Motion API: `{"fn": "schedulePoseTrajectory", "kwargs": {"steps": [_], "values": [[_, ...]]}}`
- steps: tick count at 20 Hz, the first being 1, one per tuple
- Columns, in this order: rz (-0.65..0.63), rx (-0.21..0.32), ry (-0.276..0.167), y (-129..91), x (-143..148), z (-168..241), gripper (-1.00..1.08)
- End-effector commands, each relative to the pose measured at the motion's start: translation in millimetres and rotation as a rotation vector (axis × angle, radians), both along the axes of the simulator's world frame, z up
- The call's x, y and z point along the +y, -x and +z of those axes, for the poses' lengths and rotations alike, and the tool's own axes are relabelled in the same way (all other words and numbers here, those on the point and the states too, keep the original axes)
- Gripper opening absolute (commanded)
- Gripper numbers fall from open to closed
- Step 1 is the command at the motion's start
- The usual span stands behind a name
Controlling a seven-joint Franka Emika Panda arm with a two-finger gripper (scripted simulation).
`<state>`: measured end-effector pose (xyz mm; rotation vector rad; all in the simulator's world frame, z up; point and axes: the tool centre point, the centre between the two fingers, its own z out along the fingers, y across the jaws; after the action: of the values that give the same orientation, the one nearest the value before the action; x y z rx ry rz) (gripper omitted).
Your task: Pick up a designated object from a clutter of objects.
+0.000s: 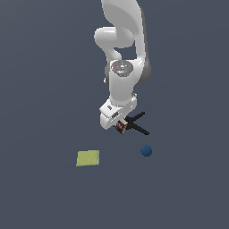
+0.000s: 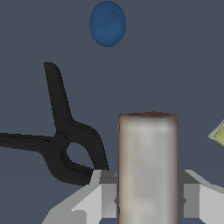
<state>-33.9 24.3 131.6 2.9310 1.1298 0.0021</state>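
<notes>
I see my gripper (image 2: 148,199) pinching the carton (image 2: 148,166) between its fingers (image 2: 101,197). The clamp (image 2: 65,140) lies just beside it, the ball (image 2: 107,23) farther off, the pad (image 1: 88,158) apart.

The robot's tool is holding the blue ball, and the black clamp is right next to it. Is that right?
Not quite. The tool is holding the box, not the ball. The wrist view shows the box between the tool's fingers, while the ball lies apart on the floor. The clamp is indeed right next to the tool.
</notes>
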Motion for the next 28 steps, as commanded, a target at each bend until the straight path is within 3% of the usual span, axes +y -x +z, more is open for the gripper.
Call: {"fn": "schedulePoseTrajectory", "kwargs": {"steps": [1,19,28], "values": [[0.0,0.0,-0.001,2,-7,23,-1.0],[0.001,0.001,-0.003,9,-66,203,-1.0],[0.0,0.001,-0.001,9,-85,260,-1.0]]}}
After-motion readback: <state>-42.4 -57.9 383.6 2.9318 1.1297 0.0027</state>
